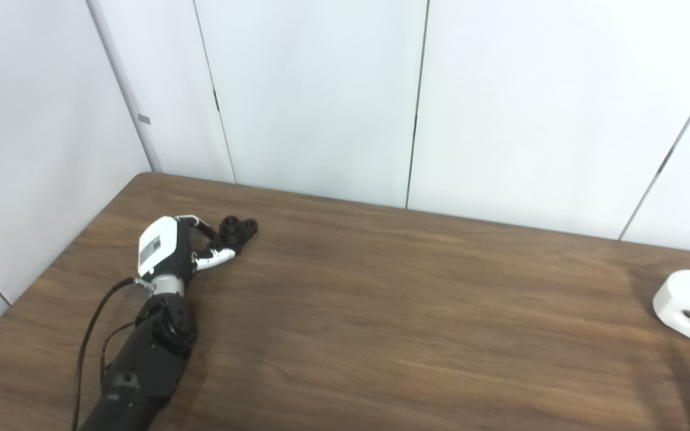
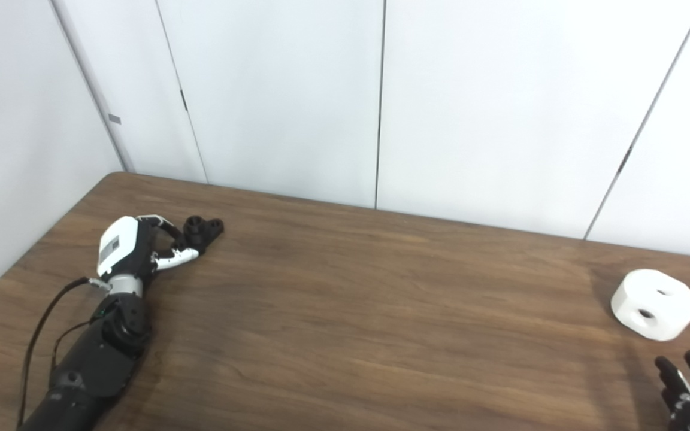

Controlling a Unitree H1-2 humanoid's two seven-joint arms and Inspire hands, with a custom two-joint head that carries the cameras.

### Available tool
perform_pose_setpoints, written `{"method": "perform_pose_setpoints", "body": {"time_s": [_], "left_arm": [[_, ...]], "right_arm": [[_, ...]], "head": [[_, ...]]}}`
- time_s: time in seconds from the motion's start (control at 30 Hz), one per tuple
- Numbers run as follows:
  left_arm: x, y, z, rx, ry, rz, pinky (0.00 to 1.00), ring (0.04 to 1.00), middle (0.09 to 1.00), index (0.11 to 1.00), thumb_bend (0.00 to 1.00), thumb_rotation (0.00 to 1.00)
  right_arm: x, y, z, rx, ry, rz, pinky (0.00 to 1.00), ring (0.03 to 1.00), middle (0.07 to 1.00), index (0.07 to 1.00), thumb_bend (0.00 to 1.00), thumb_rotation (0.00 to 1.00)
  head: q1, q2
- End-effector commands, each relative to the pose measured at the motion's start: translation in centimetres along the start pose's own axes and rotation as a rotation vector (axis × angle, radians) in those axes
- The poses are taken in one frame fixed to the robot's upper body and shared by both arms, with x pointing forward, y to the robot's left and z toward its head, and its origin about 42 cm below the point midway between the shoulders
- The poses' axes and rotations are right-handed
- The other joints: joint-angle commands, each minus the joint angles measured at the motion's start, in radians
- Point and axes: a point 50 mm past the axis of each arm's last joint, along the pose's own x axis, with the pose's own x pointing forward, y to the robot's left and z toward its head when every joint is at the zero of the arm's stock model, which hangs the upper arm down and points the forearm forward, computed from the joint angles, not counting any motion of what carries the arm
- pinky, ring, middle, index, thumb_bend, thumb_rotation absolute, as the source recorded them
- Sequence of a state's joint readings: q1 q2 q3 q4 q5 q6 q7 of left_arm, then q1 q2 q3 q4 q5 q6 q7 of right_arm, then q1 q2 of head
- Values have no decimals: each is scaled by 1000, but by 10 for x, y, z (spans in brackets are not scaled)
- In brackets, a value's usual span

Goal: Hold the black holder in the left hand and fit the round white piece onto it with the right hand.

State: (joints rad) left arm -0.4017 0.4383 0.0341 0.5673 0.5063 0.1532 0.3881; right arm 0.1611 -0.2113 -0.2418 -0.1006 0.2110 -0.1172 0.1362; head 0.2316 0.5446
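One black holder point(image 1: 238, 230) lies near the far left corner of the bench point(image 1: 381, 311), and one round white piece point(image 2: 654, 304) lies near the right edge; the white piece shows two holes. Two robot hands are in view: the left robot hand point(image 1: 168, 248) by the holder at the far left corner, and the right robot hand point(image 2: 689, 392) at the near right corner, only partly in view. One bench carries everything.
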Motion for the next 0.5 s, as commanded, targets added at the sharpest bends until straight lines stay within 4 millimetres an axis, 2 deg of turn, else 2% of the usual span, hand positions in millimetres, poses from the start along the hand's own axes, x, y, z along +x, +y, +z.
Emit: {"method": "perform_pose_setpoints", "body": {"time_s": [0.0, 0.27, 0.37, 0.47], "left_arm": [[6, 1, 8, -15, -22, 12, 829, 839, 748, 486, 520, 47], [4, -5, 11, -21, -69, -16, 815, 848, 738, 486, 521, 46], [-3, -5, 17, -53, -95, -39, 814, 852, 730, 486, 520, 45], [-12, -6, 25, -73, -103, -75, 804, 868, 746, 486, 520, 47]], "right_arm": [[-15, 6, -15, 34, 58, -17, 1000, 969, 914, 981, 499, 1000], [-15, 6, -15, 37, 50, -18, 1000, 959, 904, 974, 504, 990], [-15, 7, -16, 34, 44, -12, 1000, 957, 905, 974, 488, 999], [-15, 8, -15, 12, 53, -11, 1000, 954, 899, 969, 517, 1000]], "head": [[1, 0], [-5, 6], [-10, 7], [-17, 8]]}}
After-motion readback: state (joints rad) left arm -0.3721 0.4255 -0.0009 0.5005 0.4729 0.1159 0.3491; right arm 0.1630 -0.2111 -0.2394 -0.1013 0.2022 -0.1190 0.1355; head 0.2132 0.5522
